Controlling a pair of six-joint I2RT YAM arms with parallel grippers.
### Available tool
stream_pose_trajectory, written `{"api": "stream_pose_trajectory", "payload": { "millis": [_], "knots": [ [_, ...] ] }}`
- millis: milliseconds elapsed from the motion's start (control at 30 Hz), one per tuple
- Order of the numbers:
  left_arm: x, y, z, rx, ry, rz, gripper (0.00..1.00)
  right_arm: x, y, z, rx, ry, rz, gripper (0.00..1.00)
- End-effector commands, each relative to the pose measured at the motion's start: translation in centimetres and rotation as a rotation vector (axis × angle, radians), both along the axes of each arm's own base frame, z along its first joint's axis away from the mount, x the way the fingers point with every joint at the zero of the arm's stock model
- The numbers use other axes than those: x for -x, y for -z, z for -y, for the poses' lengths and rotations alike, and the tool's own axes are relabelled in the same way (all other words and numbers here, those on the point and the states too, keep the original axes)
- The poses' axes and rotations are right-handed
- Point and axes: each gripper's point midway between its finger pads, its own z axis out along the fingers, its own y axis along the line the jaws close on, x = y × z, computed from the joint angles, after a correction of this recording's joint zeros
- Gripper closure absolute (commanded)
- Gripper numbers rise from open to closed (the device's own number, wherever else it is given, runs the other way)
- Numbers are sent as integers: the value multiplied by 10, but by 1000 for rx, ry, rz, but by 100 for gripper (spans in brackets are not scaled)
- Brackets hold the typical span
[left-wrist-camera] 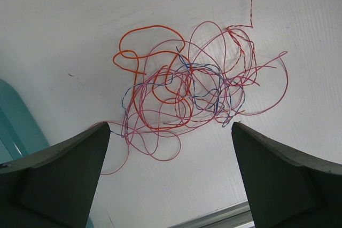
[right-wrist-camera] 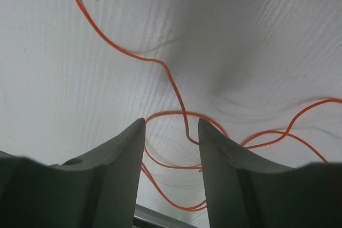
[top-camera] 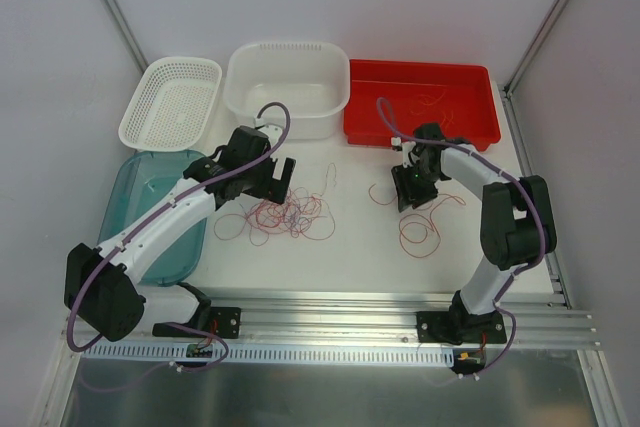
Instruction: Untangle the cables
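A tangle of thin cables (top-camera: 287, 215), red-orange, pink and some blue, lies in curly loops on the white table (top-camera: 350, 257). In the left wrist view the tangle (left-wrist-camera: 181, 89) lies just beyond my left gripper (left-wrist-camera: 170, 126). That gripper is wide open, empty, and above the table. In the top view my left gripper (top-camera: 277, 179) hovers at the tangle's far edge. A separate orange cable (top-camera: 420, 229) lies to the right. My right gripper (top-camera: 407, 190) is low over it. In the right wrist view the right gripper (right-wrist-camera: 171, 124) is partly open, and the orange cable (right-wrist-camera: 181, 108) runs between the fingers, ungripped.
A red tray (top-camera: 470, 122) at the back right holds a few thin wires. A white tub (top-camera: 288, 119) and a white mesh basket (top-camera: 170, 97) stand at the back. A teal tray (top-camera: 150, 187) lies under the left arm. A metal rail (top-camera: 340, 312) runs along the near edge.
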Motion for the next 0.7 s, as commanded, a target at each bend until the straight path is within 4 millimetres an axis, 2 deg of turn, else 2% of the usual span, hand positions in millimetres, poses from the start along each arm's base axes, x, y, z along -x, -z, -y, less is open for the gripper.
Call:
{"api": "stream_pose_trajectory", "payload": {
  "millis": [0, 200, 333, 667],
  "knots": [
    [-6, 0, -6, -25, -12, 24, 1, 11, -5, 3, 5, -5, -22, 52],
    [-6, 2, -6, -30, -9, 19, 1, 23, 6, 0, 29, -20, -50, 50],
    [-7, 3, -6, -30, -9, 18, 1, 27, 13, 7, 109, -17, -58, 50],
    [-7, 5, -6, -38, -10, 13, 1, 42, 19, -1, 167, 9, -43, 50]
  ]
}}
